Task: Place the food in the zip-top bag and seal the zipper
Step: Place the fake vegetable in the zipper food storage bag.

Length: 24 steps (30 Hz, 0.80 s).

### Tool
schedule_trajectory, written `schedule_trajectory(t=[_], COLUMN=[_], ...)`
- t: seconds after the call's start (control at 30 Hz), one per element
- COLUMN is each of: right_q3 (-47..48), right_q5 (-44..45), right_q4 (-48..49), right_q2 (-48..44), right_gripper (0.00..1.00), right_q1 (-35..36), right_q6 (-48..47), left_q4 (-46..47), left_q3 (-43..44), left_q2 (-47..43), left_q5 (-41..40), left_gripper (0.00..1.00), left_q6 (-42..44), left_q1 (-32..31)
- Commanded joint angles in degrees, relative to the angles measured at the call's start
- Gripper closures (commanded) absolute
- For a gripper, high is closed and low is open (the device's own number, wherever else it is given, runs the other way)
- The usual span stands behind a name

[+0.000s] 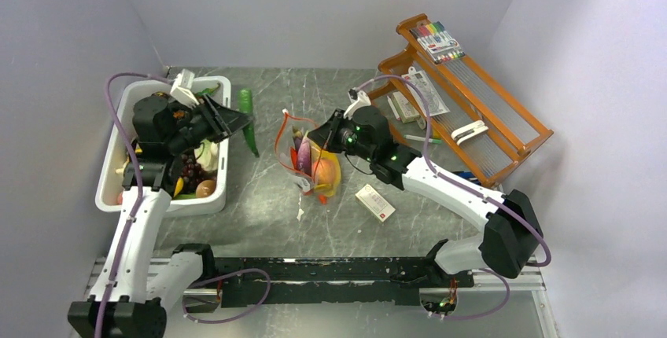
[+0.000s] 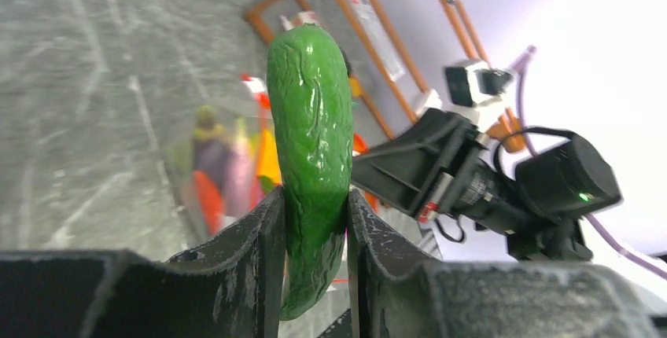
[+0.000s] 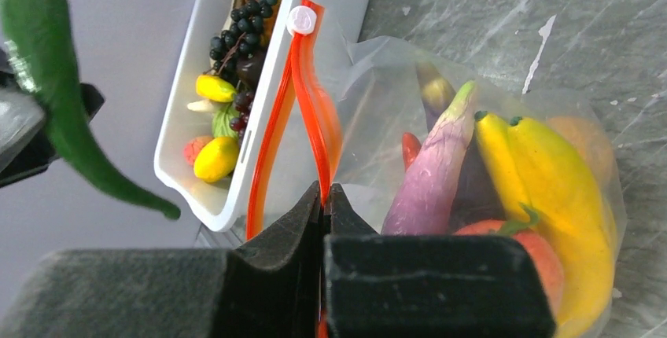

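your left tool was clamped low on the green pepper, aloft near the counter's left edge. it looked light, stiff, glossy-slick, so mid-body suited best. your right tool pinched the zipper of the floppy zip-top bag, mid-counter.

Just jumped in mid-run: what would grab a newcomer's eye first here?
The left gripper clamps a long green pepper, held beside the white tub. Mid-table, the right gripper pinches the orange zipper of the zip-top bag, mouth gaping, banana and eggplant already inside.
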Motion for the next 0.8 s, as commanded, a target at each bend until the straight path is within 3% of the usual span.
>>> schedule_trajectory(t=[0.0,0.47,0.77], right_q3=[1.13,1.14,1.06], right_q5=[-0.26,-0.12,0.53], right_q4=[2.60,2.65,2.80], right_q2=[-0.21,-0.23,-0.32], right_gripper=[1.00,1.00,1.00], right_q1=[0.79,1.43,1.60], right_q6=[2.02,2.34,2.63], left_q4=[10.94,21.82,21.18], left_q3=[-1.99,-7.15,-9.20], left_q2=[-1.58,2.70,4.21], left_q5=[-4.39,-14.74,-24.32], left_gripper=[0.79,0.81,0.81], left_q6=[-8.85,-13.77,-14.92], left_q1=[-7.56,-22.52,-30.89])
